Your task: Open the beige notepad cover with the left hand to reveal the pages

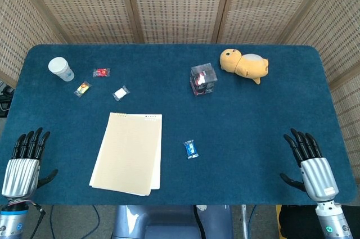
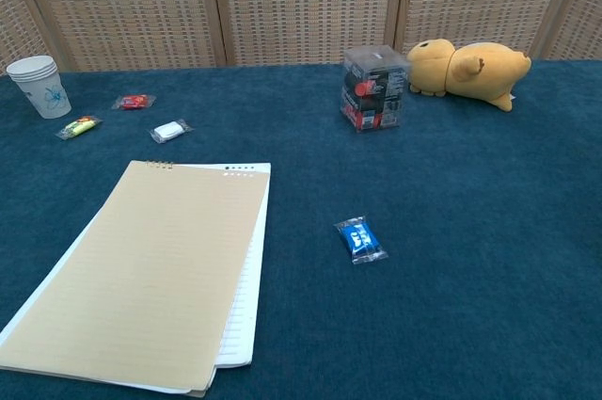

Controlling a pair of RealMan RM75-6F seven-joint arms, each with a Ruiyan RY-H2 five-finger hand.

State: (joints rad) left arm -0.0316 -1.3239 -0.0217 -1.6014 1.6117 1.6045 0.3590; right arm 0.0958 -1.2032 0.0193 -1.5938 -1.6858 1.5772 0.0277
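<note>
The beige notepad (image 1: 129,153) (image 2: 150,272) lies flat on the blue table, its cover closed over white pages that peek out along the right and bottom edges. My left hand (image 1: 22,161) hovers at the table's near left corner, well to the left of the pad, fingers straight and apart, holding nothing. At the near right edge my right hand (image 1: 311,163) is likewise spread and empty. Neither hand shows in the chest view.
A blue candy wrapper (image 1: 191,149) lies right of the pad. Further back stand a clear box (image 1: 203,79), a yellow plush toy (image 1: 244,63), a paper cup (image 1: 61,69), and three small wrapped sweets (image 1: 101,72) (image 1: 82,88) (image 1: 121,93).
</note>
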